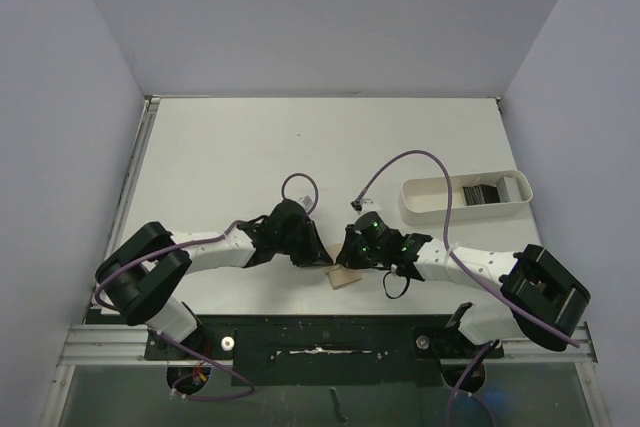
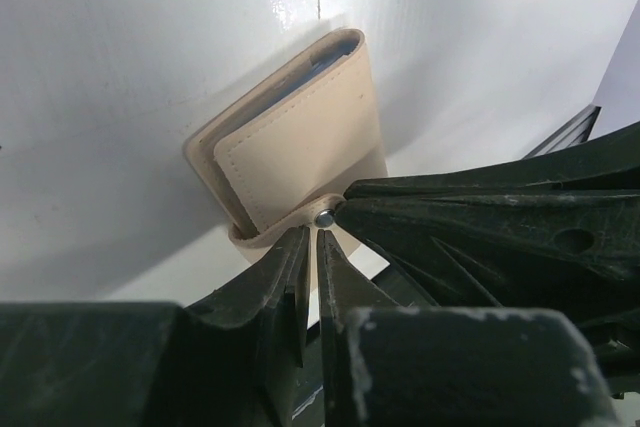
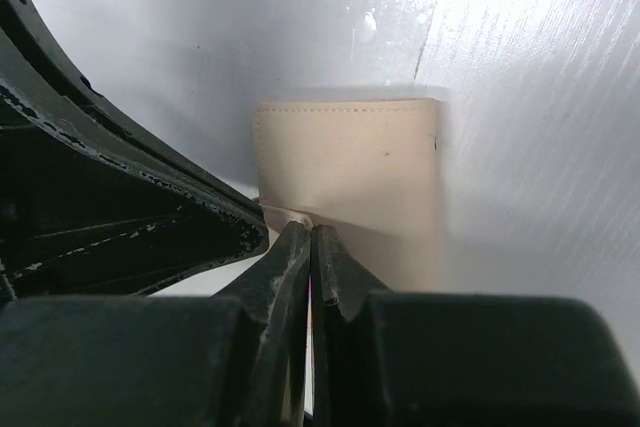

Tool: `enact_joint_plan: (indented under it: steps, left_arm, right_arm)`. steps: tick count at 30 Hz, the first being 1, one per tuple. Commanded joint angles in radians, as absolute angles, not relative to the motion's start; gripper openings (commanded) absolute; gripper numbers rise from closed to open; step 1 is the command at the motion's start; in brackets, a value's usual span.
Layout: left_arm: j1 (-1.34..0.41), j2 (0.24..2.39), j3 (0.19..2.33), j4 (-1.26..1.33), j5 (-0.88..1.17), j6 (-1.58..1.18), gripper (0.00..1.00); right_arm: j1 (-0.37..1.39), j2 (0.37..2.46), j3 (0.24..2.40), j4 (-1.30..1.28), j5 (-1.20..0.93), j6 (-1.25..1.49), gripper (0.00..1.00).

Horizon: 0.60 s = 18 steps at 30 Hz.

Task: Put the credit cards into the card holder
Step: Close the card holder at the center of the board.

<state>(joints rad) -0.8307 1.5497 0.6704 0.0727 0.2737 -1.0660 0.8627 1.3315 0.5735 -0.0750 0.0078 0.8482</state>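
Observation:
The card holder [image 1: 346, 278] is a tan wallet lying folded shut near the table's front edge, between my two grippers. In the left wrist view the card holder [image 2: 300, 137] shows its snap stud [image 2: 324, 218] on a strap. My left gripper [image 2: 312, 237] is shut, pinching that strap right at the stud. In the right wrist view the card holder [image 3: 350, 167] lies flat, and my right gripper [image 3: 311, 235] is shut on a thin tan flap at its near edge. The credit cards [image 1: 482, 192] are a dark stack in the white tray.
The white oblong tray [image 1: 430, 197] stands at the right, beyond the right arm. Purple cables loop over both arms. The two gripper bodies [image 1: 318, 252] [image 1: 352, 252] nearly touch above the card holder. Grey walls enclose the table on three sides.

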Motion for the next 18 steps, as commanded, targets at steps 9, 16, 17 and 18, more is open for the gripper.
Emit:
enact_joint_plan:
  steps: [9,16,17,18]
  left_arm:
    - [-0.841,1.575,0.716,0.138,0.292,-1.069,0.07]
    - [-0.842,1.577,0.724,0.137,0.290,-1.068,0.07]
    - [-0.843,1.577,0.724,0.137,0.290,-1.068,0.07]
    - [-0.844,1.579,0.725,0.138,0.290,-1.068,0.07]
  right_arm:
    - [0.850,1.338,0.551,-0.007,0.026,0.847,0.00]
    - [0.848,1.341,0.545,-0.003,0.022,0.849,0.00]
    - [0.848,1.342,0.544,-0.002,0.022,0.850,0.00]
    - [0.848,1.344,0.544,0.000,0.021,0.850,0.00]
